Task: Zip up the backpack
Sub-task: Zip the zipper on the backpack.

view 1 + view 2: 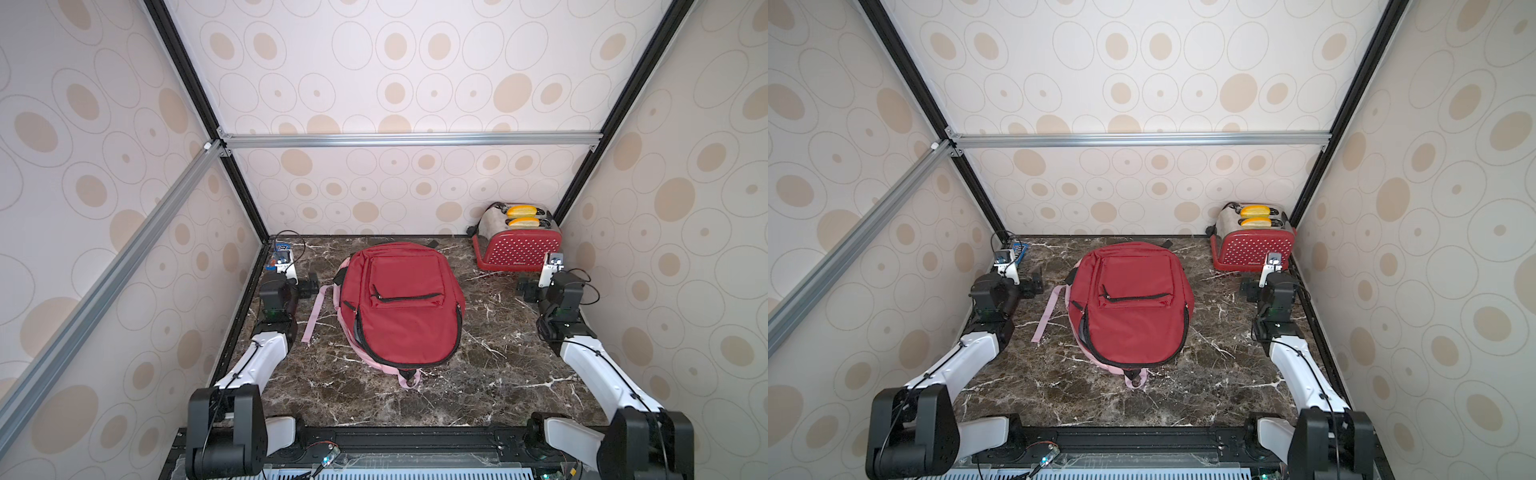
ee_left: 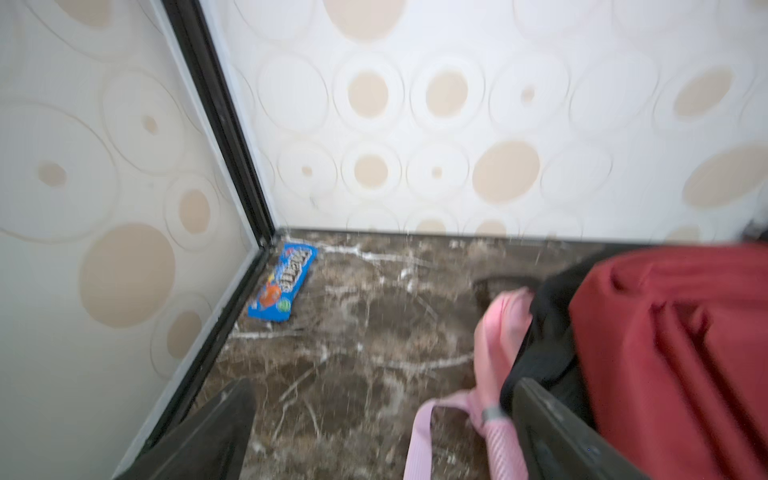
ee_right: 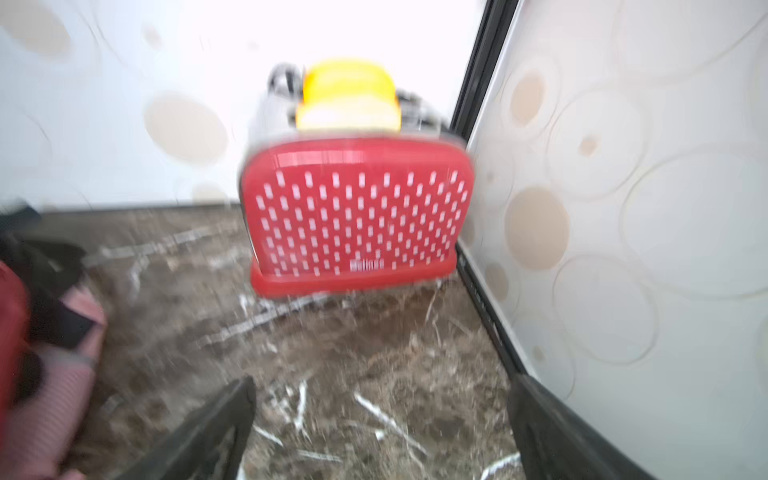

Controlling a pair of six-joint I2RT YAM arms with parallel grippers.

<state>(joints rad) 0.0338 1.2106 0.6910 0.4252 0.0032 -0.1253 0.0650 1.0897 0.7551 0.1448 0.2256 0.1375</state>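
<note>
A red backpack [image 1: 401, 316] [image 1: 1129, 320] lies flat on the marble table [image 1: 490, 374], front side up. Its black main zipper [image 1: 358, 330] gapes along its left side, showing a dark inside. The front pocket zipper [image 1: 409, 297] runs across the middle. Pink straps [image 1: 311, 316] trail out to the left. My left gripper [image 1: 309, 286] [image 2: 382, 388] hangs open just left of the backpack [image 2: 673, 332], over a pink strap [image 2: 419, 436]. My right gripper [image 1: 525, 289] [image 3: 382, 384] is open to the right of the backpack [image 3: 10, 316], with only bare table between its fingers.
A red dotted toaster [image 1: 517, 245] [image 3: 357, 212] with yellow toast stands in the back right corner, close ahead of my right gripper. A blue candy pack [image 2: 286, 282] lies in the back left corner. Patterned walls close in the table on three sides.
</note>
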